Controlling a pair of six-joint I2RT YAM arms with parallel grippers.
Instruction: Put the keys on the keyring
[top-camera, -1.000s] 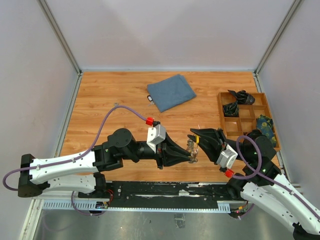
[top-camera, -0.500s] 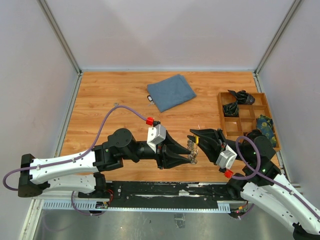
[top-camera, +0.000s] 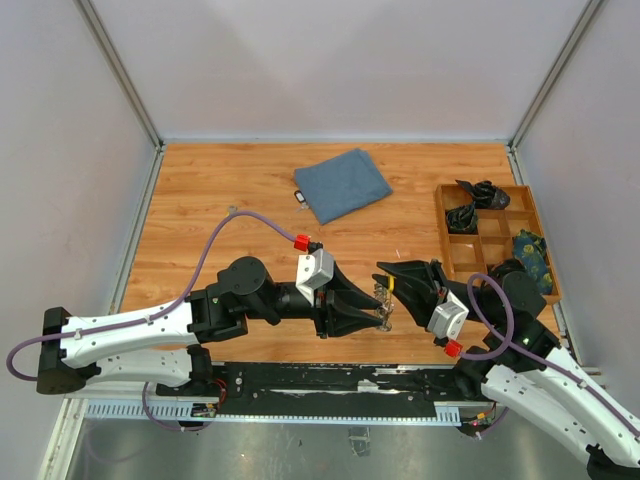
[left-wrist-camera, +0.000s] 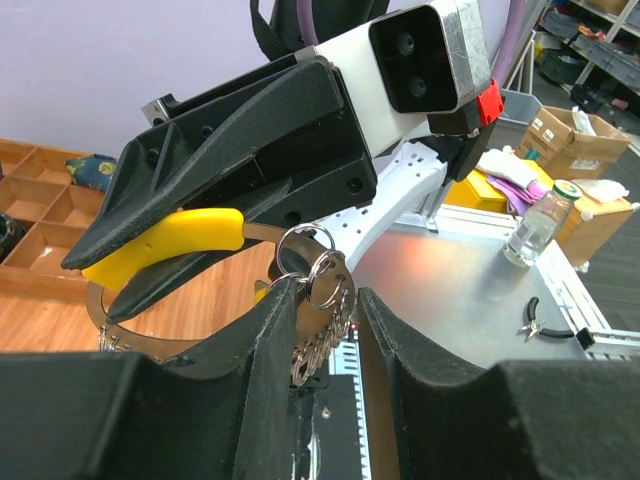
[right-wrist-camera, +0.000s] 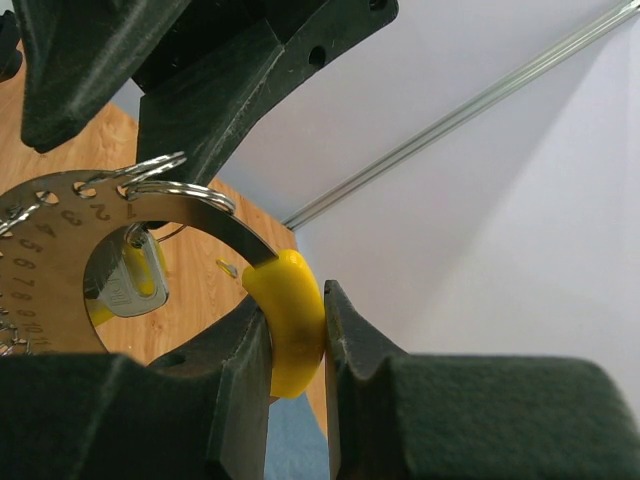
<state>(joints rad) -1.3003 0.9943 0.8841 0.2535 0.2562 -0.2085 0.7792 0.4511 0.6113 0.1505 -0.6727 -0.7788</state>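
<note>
The keyring (right-wrist-camera: 60, 215) is a flat curved metal band with numbered holes and a yellow grip (right-wrist-camera: 292, 325). My right gripper (right-wrist-camera: 297, 310) is shut on that yellow grip and holds the band up over the table's near edge (top-camera: 384, 292). Small split rings (left-wrist-camera: 322, 262) hang from the band, its ringed end between the fingers of my left gripper (left-wrist-camera: 328, 292). Its jaws stand apart; the ringed end leans on the left finger, clear of the right one. A key with a yellow head (right-wrist-camera: 130, 280) dangles inside the band's curve. The two grippers meet tip to tip (top-camera: 383, 312).
A folded blue cloth (top-camera: 343, 184) lies at the back middle, with a small tag (top-camera: 299, 197) at its left corner. A wooden compartment tray (top-camera: 441, 228) holding dark items stands at the right. The metal rail (top-camera: 330, 380) runs along the near edge.
My left gripper's jaws have spread apart around the band's ringed end. Only the right gripper has shifted a little; it still holds the yellow grip.
</note>
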